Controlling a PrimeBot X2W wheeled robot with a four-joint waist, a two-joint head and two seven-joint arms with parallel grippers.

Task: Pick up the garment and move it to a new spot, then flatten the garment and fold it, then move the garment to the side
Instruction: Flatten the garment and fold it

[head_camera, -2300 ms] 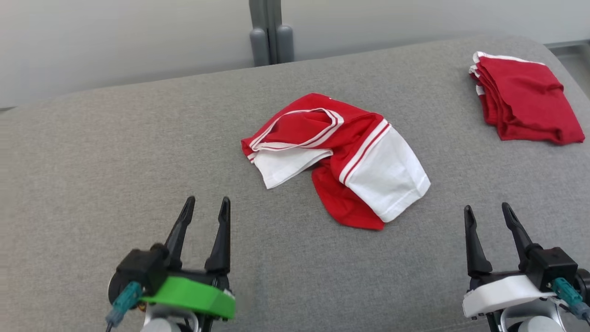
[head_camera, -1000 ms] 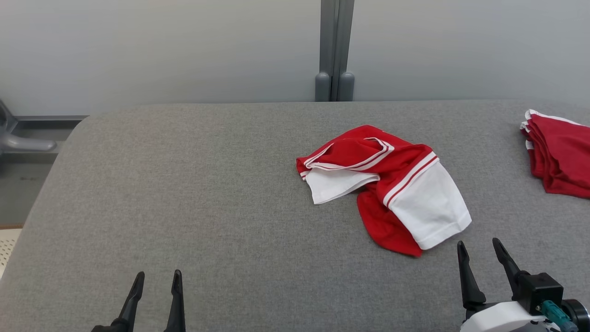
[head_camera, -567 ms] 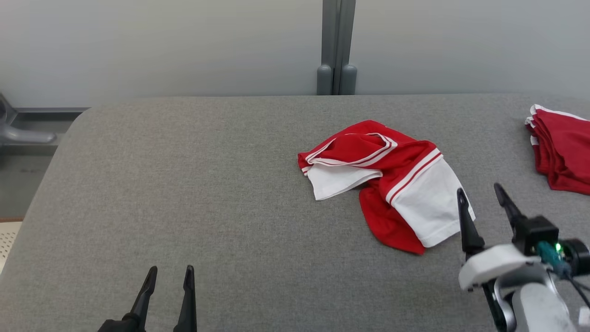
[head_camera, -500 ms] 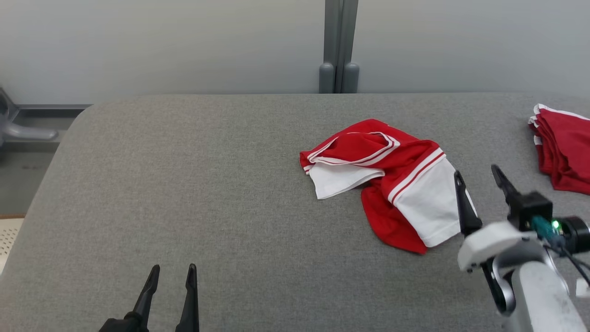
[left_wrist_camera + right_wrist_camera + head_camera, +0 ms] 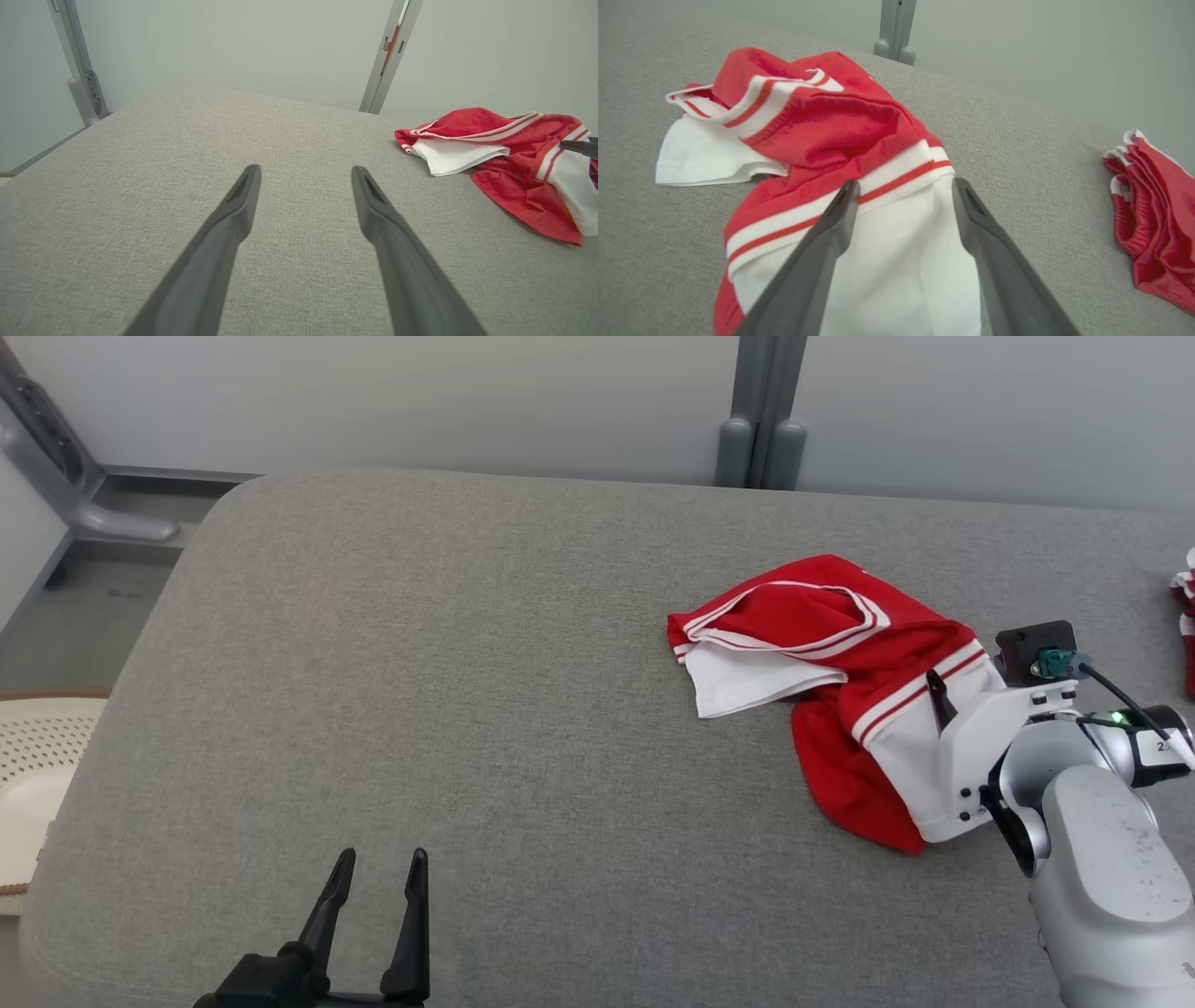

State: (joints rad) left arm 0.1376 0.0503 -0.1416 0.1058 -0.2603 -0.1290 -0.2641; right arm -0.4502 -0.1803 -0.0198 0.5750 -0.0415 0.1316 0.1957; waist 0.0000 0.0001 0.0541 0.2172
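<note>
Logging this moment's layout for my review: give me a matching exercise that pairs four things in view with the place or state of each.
Things:
1. crumpled red-and-white garment
2. folded red garment
3. left gripper
4. right gripper

Places or states:
A. jaws open, just above the crumpled garment's white part
B. at the far right edge of the grey cushion
C. jaws open over bare cushion near the front edge
D. loose heap right of the cushion's middle

Pairs: 1-D, 2-B, 3-C, 4-A
</note>
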